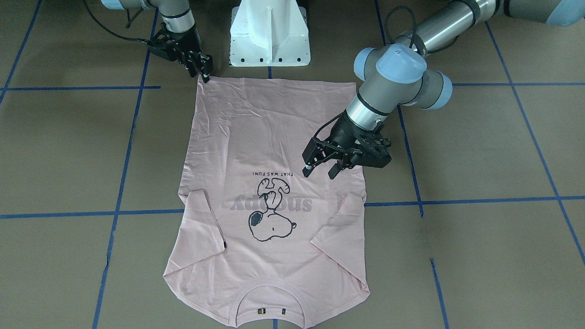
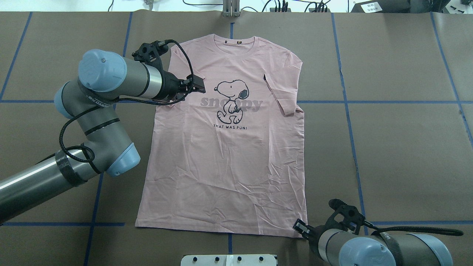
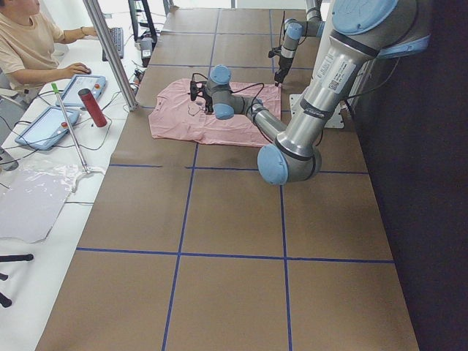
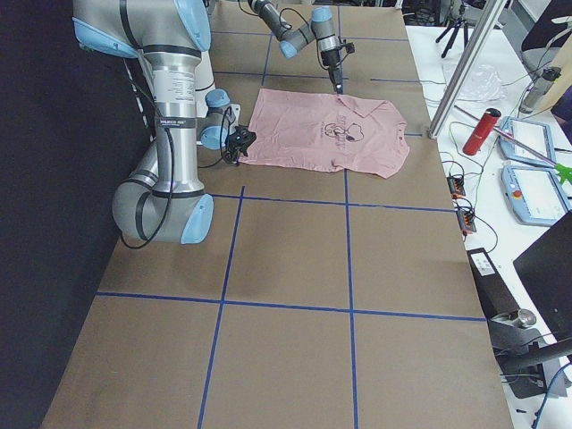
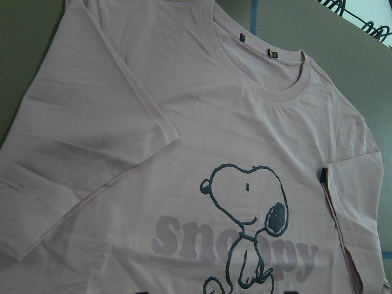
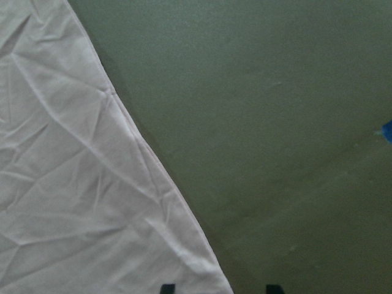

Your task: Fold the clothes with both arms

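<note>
The pink T-shirt [image 1: 274, 137] lies flat, print up, on the brown table [image 1: 480, 151]. Its hem is toward the white pedestal [image 1: 269, 32] and its collar [image 5: 278, 92] is at the far end. Both sleeves are folded in over the chest.

The front-facing view shows the left gripper [image 1: 321, 172] with its jaws spread and nothing between them. It hangs over the chest by the shirt's side edge, and the lettering and the dog print [image 5: 248, 208] lie just beyond the jaws. The left wrist camera shows just the tips of the fingers. It does give the close detail: the near folded sleeve [image 5: 104, 159], its stitched hem, and a small black tag [image 5: 324, 174] on the far sleeve.

The right gripper [image 1: 205, 73] sits at the hem corner next to the pedestal. Its wrist camera shows the gap. The two black fingertips [image 6: 166, 288] stand apart and the corner of the hem ends between them, with wrinkled cloth on one side of the jaws and table on the other. Whether the tips touch the cloth is hard to tell.

Outward from each pair of jaws, past the shirt's straight side edges, lie wide stretches of table crossed by blue tape lines [image 1: 123, 169].
</note>
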Controlling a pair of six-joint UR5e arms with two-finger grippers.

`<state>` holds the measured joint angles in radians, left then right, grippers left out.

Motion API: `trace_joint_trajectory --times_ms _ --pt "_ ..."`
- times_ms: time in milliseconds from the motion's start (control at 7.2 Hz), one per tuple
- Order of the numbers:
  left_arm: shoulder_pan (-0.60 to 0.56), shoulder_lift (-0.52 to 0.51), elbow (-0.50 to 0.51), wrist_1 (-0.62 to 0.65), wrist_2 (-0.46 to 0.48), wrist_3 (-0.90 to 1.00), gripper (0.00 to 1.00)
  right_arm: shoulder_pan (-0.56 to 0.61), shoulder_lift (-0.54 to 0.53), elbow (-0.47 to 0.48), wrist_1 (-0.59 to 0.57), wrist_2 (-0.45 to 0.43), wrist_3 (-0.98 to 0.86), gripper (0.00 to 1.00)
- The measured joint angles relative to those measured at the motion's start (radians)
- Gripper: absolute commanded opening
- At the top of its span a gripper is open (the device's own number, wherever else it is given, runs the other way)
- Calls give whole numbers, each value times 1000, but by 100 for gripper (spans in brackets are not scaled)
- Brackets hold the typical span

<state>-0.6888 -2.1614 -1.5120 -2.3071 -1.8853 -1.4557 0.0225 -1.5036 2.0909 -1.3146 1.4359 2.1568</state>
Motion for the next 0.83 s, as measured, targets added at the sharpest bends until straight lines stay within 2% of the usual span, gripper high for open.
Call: trace_joint_trajectory --times_ms 139,278,416,555,833 --pt "0 1 0 0 0 0 79 -4 1 0 0 0 0 54" --pt "0 2 0 0 0 -1 79 -9 2 -1 0 0 0 42" --pt "0 3 0 0 0 -1 79 -15 3 -1 0 0 0 18" --pt "0 3 0 0 0 -1 79 -20 3 -1 0 -1 0 0" --pt "0 3 -1 0 0 -2 79 -23 2 3 0 -1 0 0"
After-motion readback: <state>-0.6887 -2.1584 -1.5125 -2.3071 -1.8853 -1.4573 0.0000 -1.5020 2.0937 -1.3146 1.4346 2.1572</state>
